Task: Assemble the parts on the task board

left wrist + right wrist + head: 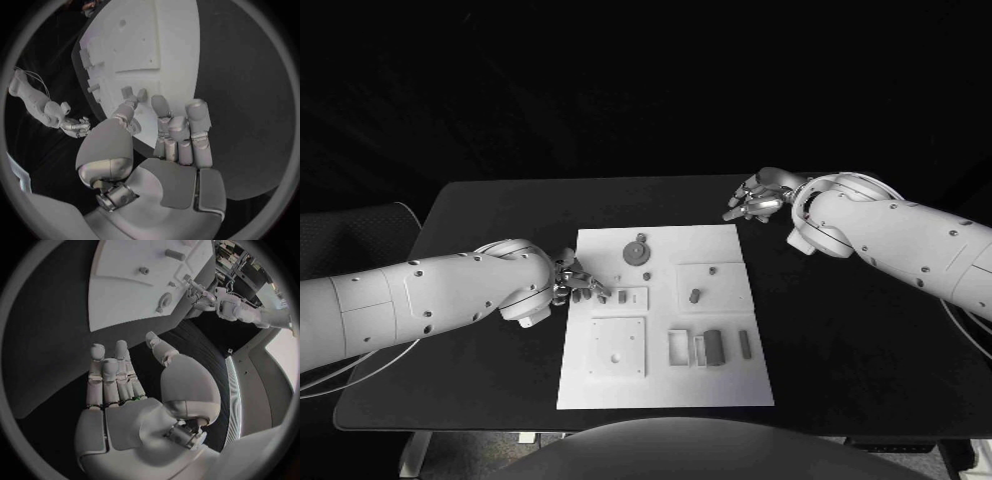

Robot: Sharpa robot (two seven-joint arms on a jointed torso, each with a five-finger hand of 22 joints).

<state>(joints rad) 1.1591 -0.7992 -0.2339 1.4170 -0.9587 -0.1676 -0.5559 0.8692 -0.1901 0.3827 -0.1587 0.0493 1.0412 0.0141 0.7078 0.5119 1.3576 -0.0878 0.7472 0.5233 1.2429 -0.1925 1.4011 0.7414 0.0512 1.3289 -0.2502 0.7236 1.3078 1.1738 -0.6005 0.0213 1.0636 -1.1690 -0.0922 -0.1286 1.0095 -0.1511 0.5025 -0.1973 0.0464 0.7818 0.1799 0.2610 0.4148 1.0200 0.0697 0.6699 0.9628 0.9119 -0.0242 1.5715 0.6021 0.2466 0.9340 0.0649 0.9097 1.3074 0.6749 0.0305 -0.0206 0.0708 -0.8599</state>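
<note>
White task board (661, 245) btwn empty hands

Before me a matte black rectangular table (877, 340) fills the frame's middle; a flat white rectangular task board (661, 390) lies at its centre.

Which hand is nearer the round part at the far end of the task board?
Left. The left hand sits at the task board's left edge, just short of the round part; the right hand hovers beyond the board's far right corner.

The head camera looks down on the table (473, 300); each wrist camera sits close behind its hand, all sharing the task board (668, 320).
</note>
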